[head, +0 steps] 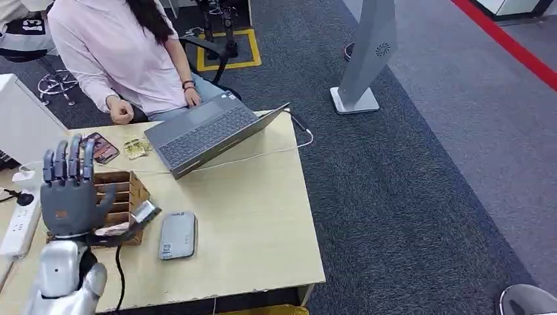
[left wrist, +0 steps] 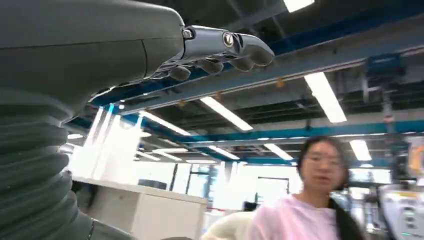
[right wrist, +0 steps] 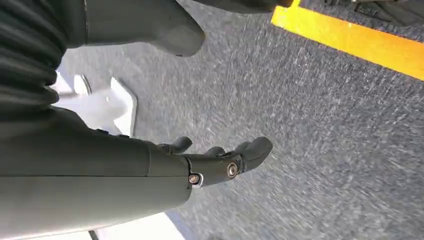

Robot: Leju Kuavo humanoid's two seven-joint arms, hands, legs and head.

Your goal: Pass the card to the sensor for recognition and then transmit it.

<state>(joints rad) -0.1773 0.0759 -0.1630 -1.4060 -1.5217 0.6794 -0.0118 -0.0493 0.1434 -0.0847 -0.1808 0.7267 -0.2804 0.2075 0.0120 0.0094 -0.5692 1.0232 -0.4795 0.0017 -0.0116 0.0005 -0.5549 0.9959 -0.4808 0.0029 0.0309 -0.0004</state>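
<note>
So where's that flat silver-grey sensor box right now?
In the head view, the flat silver-grey sensor box lies on the wooden table, just right of the slotted wooden card holder, below the grey laptop.

A light wooden worktop (head: pixel 263 216) fills the lower left of the head view, standing on dark grey carpet (head: pixel 407 197). At two o'clock a red barrier belt hangs diagonally above the carpet, and at eleven o'clock yellow floor marking (head: pixel 230 56) frames the black legs of a robot. At one o'clock a grey pedestal stand (head: pixel 364 59) rises from a white base. Overhead, long fluorescent ceiling lights (left wrist: pixel 325 95) hang between blue ceiling beams (left wrist: pixel 310 65).
</note>
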